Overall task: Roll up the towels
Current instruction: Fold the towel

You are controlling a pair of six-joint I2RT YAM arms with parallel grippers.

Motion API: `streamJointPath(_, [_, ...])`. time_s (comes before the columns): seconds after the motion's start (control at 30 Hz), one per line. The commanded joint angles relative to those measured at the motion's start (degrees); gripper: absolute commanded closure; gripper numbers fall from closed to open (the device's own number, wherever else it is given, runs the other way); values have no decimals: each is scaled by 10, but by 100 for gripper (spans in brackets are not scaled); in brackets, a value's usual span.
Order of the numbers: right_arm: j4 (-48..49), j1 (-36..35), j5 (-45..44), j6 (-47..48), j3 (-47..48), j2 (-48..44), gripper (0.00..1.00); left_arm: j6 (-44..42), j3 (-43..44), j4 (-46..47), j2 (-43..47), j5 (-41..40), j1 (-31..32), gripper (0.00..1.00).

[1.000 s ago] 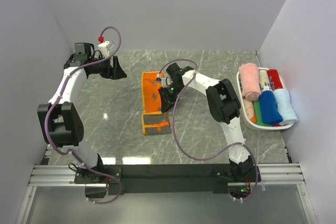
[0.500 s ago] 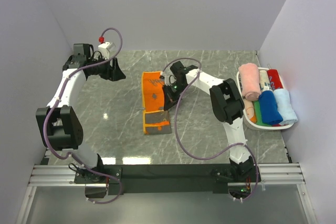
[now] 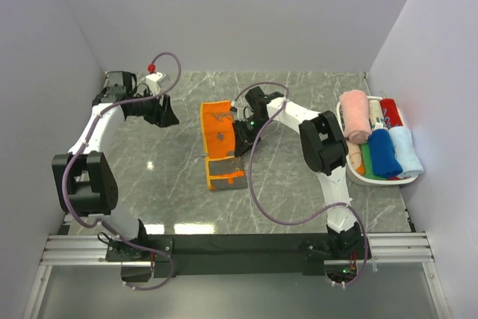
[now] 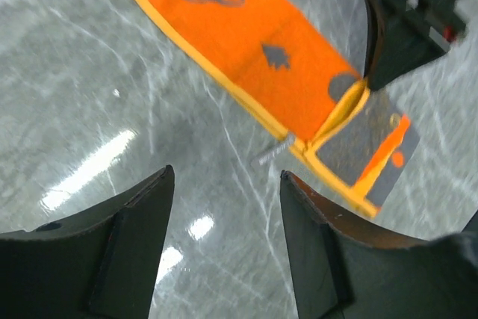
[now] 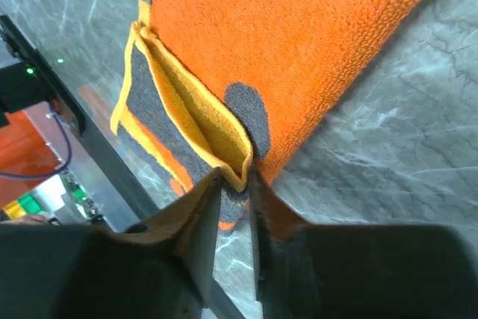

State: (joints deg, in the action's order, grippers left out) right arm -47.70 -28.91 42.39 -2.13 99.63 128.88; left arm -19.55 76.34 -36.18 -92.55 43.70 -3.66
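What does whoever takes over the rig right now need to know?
Left gripper: open, empty, hovering over the table left of the orange towel.
Right gripper: pinching that towel's folded edge, mid-table.
Done: several rolled towels lie in the white basket.
Left: roll the orange towel; it lies mostly flat, near end folded over.

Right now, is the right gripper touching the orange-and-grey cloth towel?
Touching. Right wrist view: the right gripper pinches a folded edge of the orange-and-grey cloth towel.
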Motion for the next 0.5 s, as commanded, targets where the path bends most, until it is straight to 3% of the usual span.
streamJointPath(0.0, [-10,-3,-11,3,20,-7,70,-93,-36,-33,59,10,18,36])
streamJointPath(0.17, [-2,37,-80,10,-33,-88,55,-171,-121,-68,124,-12,94,42])
streamJointPath(0.23, [4,54,-71,12,-51,-129,54,-193,-153,-59,163,-20,124,43])
streamJointPath(0.33, [11,56,-23,16,-62,-166,55,-214,-217,-18,206,-50,198,48])
streamJointPath(0.47, [21,21,51,8,-85,-170,68,-244,-325,79,255,-141,325,55])
